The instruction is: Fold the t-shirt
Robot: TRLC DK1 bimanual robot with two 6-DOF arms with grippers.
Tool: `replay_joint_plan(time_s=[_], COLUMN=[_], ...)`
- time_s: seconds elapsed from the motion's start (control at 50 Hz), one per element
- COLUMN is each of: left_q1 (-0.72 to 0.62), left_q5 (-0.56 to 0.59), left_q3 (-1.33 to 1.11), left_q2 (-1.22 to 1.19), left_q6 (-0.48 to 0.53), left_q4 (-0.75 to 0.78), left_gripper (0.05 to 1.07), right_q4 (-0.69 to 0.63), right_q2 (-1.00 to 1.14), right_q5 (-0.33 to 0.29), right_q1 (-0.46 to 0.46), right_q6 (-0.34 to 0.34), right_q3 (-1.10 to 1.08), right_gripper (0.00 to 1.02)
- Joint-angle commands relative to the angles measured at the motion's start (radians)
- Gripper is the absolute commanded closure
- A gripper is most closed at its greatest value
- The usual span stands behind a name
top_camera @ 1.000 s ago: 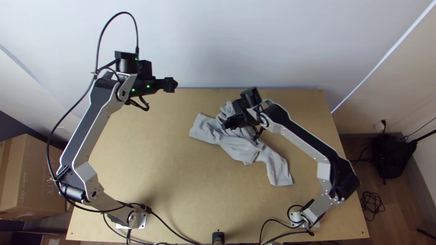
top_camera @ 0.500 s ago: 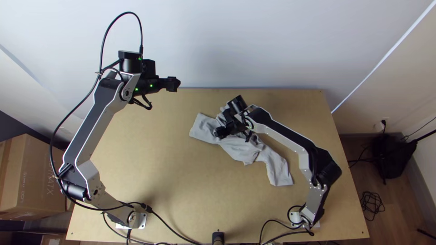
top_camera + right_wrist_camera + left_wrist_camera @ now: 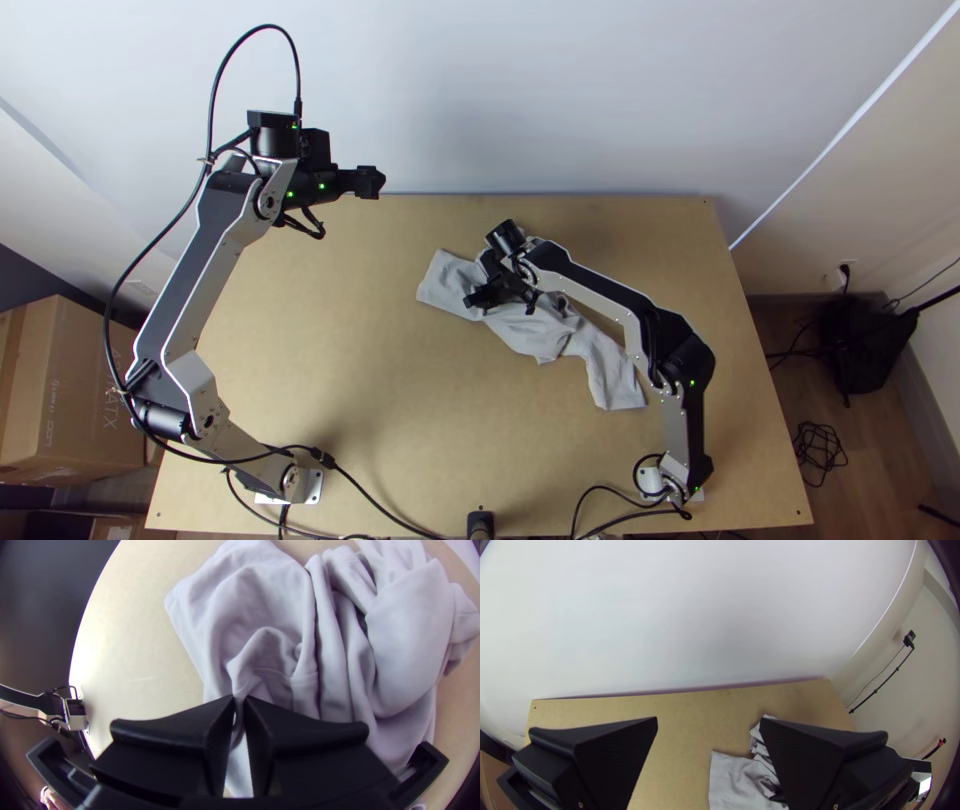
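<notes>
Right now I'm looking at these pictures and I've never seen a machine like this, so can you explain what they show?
The machine is a left arm and a right arm at a table. The top view looks steeply down from high over the table's near edge; each wrist view comes from a camera riding on that arm's wrist.

On the table lies a grey shirt, bunched and creased. The right gripper is closed on a small fold of it. The left gripper is open and empty; the top view has it by the table's far edge, off to one side of the shirt.
</notes>
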Motion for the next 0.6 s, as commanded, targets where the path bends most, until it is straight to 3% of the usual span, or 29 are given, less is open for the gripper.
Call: replay_joint_plan(time_s=[0.0,0.28,0.58], left_q1=[-0.020,-0.128,-0.258], left_q5=[0.008,0.007,0.010], left_q3=[0.002,0.022,0.083], left_q2=[0.030,0.153,0.306], left_q6=[0.017,0.024,-0.005], left_q4=[0.013,0.062,0.155], left_gripper=[0.10,0.10,0.10], right_q4=[-0.004,-0.021,-0.213], right_q2=[-0.110,-0.420,-0.662], right_q5=[-0.003,-0.004,-0.012], right_q1=[0.004,-0.019,-0.015], right_q6=[0.004,-0.002,-0.092], right_q3=[-0.071,-0.261,-0.396], right_gripper=[1.00,1.00,1.00])
